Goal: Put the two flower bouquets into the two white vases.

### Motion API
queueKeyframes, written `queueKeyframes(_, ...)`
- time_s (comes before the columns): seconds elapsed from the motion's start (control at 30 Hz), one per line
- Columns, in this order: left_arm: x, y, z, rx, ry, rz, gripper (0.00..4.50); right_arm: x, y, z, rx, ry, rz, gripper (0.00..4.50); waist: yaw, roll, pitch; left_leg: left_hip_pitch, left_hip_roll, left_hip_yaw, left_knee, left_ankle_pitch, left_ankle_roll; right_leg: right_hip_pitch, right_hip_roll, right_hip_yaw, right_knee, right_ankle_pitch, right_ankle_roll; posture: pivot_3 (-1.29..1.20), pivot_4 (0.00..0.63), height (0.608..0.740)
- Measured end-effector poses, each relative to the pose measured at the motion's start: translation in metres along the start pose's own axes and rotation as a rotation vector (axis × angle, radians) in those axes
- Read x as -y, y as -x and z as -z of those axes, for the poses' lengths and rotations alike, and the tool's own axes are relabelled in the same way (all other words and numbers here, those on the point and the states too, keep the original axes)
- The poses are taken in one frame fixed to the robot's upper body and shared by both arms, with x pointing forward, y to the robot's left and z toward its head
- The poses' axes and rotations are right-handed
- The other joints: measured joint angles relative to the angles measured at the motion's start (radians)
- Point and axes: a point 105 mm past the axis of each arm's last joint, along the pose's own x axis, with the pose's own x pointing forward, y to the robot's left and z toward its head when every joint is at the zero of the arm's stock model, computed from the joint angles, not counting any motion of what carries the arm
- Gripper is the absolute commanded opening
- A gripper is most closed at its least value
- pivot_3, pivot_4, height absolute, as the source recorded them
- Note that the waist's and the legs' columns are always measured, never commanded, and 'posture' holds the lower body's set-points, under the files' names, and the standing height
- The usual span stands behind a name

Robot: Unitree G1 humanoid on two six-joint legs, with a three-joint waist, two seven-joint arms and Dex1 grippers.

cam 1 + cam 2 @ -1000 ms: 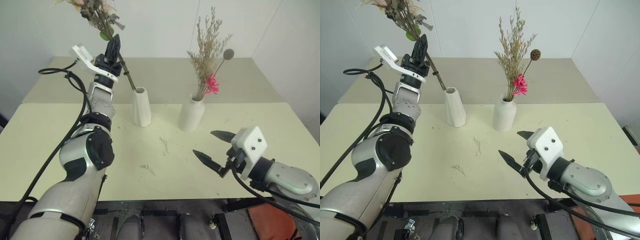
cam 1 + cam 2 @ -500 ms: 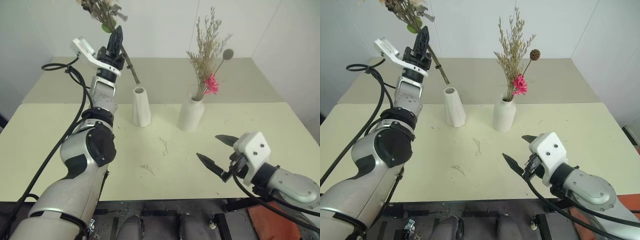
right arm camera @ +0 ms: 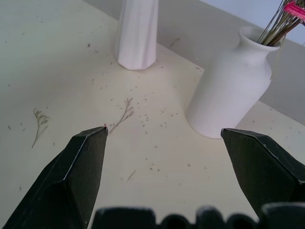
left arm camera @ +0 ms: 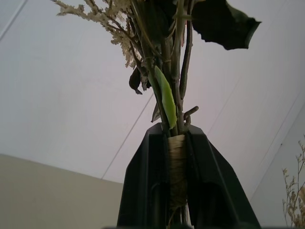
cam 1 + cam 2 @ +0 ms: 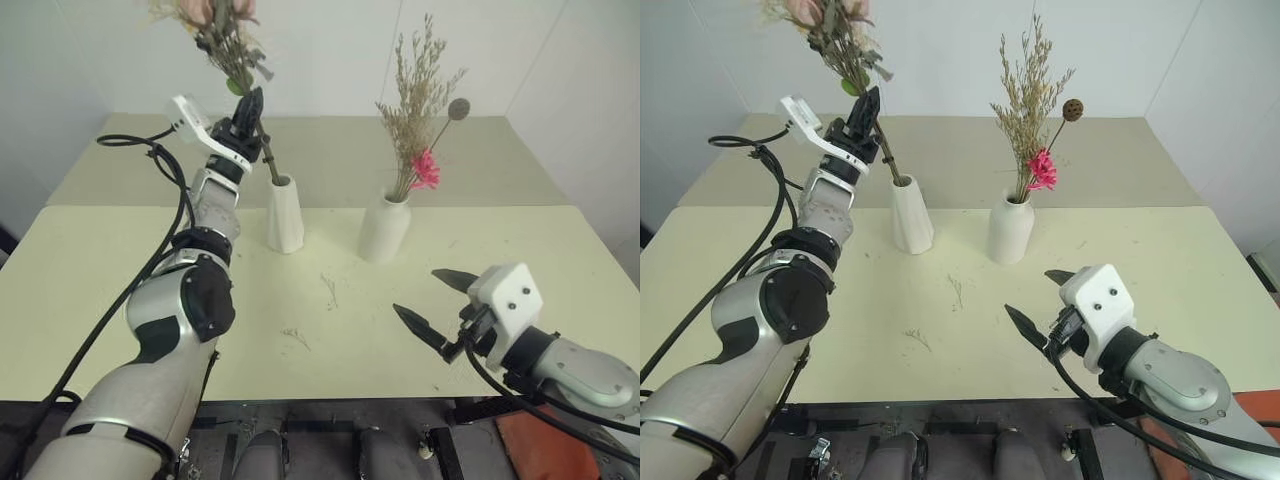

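The left claw is gripping the rose bunch by its wrapped stem, blooms sticking up above the fingers and the stem ends trailing below, right at the mouth of the tall vase. From the head views I honestly can't tell if the tips are already inside the opening or just sitting at the rim. The right claw is hanging spread wide over the table with nothing in it, well off from both vases; the round vase is ahead of it and already has the daisy bunch standing in it. So one done, one going in, I'd say. Main worry: that tall vase is slim with a tiny mouth, and the stems are coming in at a slant. If they're catching on the rim while the arm is pushing down, the vase could be tipping over pretty easily, or the dry stems snapping and adding to the twig bits already scattered on the table. Letting go too early could also leave the bunch flopping out sideways.
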Motion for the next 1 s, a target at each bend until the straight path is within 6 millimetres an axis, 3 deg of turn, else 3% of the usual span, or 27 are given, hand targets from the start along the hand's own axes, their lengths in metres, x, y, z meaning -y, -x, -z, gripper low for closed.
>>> queueKeyframes(0.33, 0.019, -0.005, 0.021, -0.089, -0.107, 0.082, 0.16, 0.002, 0.003, 0.003, -0.018, -0.003, 0.019, 4.5, 0.001, 0.0, 0.0, 0.0, 0.0, 0.0, 0.0, 0.0, 0.0, 0.0, 0.0, 0.0, 0.0, 0.0, 0.0, 0.0, 0.15, 0.74)
queueKeyframes(0.6, 0.026, -0.004, 0.023, -0.098, -0.136, 0.138, 0.16, 0.002, 0.002, 0.005, -0.02, 0.007, 0.026, 4.5, 0.0, 0.0, 0.0, 0.0, 0.0, 0.0, 0.0, 0.0, 0.0, 0.0, 0.0, 0.0, 0.0, 0.0, 0.0, 0.0, 0.15, 0.74)
queueKeyframes(1.0, 0.018, 0.014, 0.032, -0.158, -0.185, 0.197, 0.16, 0.005, -0.004, 0.006, -0.005, 0.01, 0.016, 4.5, 0.0, 0.0, 0.0, 0.0, 0.0, 0.0, 0.0, 0.0, 0.0, 0.0, 0.0, 0.0, 0.0, 0.0, 0.0, 0.0, 0.15, 0.74)
